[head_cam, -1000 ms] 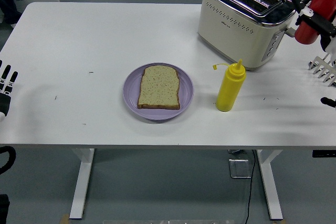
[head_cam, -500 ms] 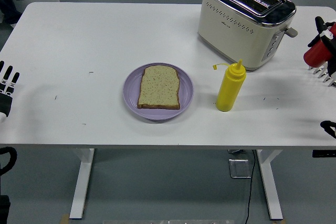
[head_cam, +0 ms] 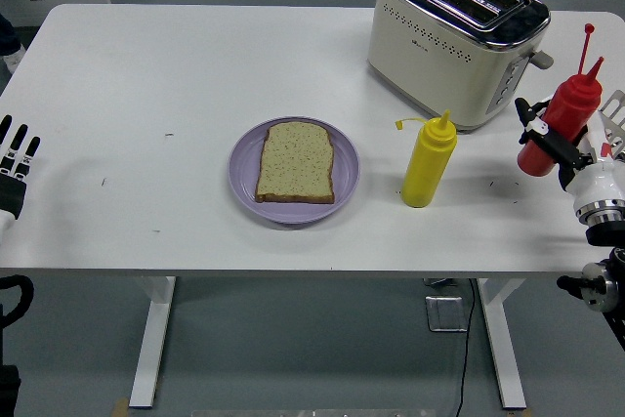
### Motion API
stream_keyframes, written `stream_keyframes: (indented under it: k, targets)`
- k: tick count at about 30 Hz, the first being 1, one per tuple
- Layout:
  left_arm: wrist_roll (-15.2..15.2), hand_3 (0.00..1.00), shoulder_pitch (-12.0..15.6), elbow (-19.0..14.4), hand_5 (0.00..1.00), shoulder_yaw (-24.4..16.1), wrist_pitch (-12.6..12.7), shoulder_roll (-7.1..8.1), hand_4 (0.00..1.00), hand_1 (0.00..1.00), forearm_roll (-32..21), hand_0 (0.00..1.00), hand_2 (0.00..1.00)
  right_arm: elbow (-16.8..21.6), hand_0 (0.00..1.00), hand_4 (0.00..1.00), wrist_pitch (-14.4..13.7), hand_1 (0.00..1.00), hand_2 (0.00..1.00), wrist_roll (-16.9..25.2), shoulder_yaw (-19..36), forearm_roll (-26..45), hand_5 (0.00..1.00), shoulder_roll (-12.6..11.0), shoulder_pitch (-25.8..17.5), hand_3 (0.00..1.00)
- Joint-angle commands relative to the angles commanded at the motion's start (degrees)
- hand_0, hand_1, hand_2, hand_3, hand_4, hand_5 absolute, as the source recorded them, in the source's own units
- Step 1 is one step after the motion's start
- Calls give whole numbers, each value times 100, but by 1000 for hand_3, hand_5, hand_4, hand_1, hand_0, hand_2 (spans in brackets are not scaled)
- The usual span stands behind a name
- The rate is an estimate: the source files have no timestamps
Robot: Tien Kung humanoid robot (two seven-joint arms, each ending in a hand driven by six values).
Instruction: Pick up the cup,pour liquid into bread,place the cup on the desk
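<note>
A slice of bread (head_cam: 295,161) lies on a purple plate (head_cam: 245,179) in the middle of the table. My right hand (head_cam: 553,140) is shut on a red squeeze bottle (head_cam: 562,122) at the table's right edge, held nearly upright with its nozzle pointing up. A yellow squeeze bottle (head_cam: 429,160) stands upright between the plate and the red bottle. At the left edge my left hand (head_cam: 14,165) rests with its fingers spread, holding nothing.
A cream and chrome toaster (head_cam: 454,38) stands at the back right, just behind the yellow bottle. A light metal rack (head_cam: 615,116) shows at the right edge behind the red bottle.
My right hand has brought the red bottle down and leftward from the upper right edge, and the bottle now stands upright and fully in view. The left hand has stayed put.
</note>
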Motion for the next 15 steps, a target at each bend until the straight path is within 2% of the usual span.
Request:
stream_keyframes:
  k: [15]
  targets:
    - [-7, 659, -25, -1, 929, -39, -2, 0, 521, 727, 1, 777, 725, -413, 175, 749, 48, 133, 235, 133, -457, 275, 307, 175, 119, 321]
